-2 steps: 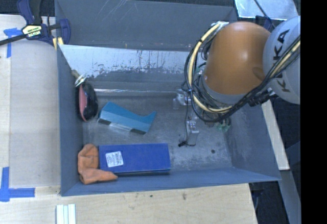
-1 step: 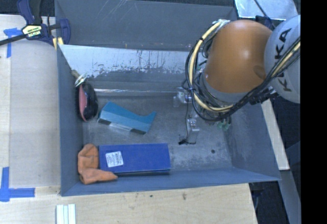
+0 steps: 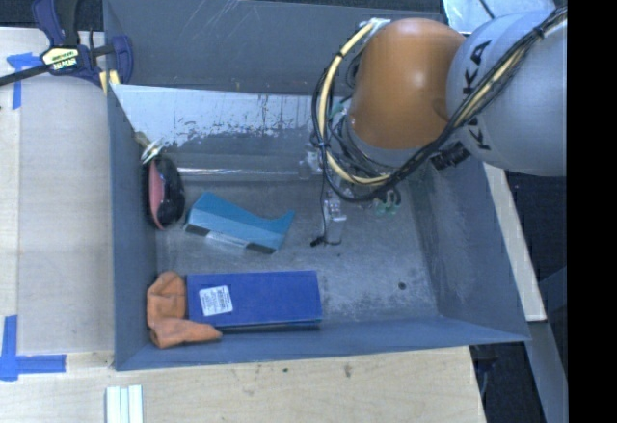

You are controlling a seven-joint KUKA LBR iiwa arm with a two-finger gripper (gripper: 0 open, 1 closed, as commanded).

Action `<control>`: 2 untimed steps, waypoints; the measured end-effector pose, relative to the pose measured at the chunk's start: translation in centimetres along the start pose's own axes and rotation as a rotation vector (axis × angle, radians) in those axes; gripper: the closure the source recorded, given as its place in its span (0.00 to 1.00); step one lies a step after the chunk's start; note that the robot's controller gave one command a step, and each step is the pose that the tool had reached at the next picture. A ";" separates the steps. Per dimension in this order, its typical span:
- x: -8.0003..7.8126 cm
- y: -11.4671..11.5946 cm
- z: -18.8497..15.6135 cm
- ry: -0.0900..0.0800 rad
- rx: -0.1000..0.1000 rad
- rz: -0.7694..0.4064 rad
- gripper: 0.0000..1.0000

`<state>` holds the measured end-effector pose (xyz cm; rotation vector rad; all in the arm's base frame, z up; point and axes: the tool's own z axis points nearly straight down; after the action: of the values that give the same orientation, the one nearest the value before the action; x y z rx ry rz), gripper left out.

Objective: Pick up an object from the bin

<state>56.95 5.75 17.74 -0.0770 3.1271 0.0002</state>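
Overhead, a grey bin (image 3: 453,257) keeps its four loose things in the left half, probably where they slid to rest. The arm (image 3: 511,103), an orange cover (image 3: 405,84) at its wrist, hangs the tool (image 3: 331,224) above bare floor. A dark blue box (image 3: 255,299) lies along the bin's bottom edge. The pale blue wedge (image 3: 236,222) just beside the tool looks the likeliest pick. An orange cloth (image 3: 166,307) touches the box's end; a black-and-pink oval (image 3: 164,192) hugs the left wall. Cables mask the tool's top, and whether it is spread or pressed together cannot be told.
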 end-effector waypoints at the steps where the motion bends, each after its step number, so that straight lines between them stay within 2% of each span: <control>1: -1.3 1.2 4.5 0.003 -0.001 -0.031 0.00; 2: 0.8 0.6 7.2 0.013 -0.001 -0.001 0.00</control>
<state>56.17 6.33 10.56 -0.0793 3.1401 0.0011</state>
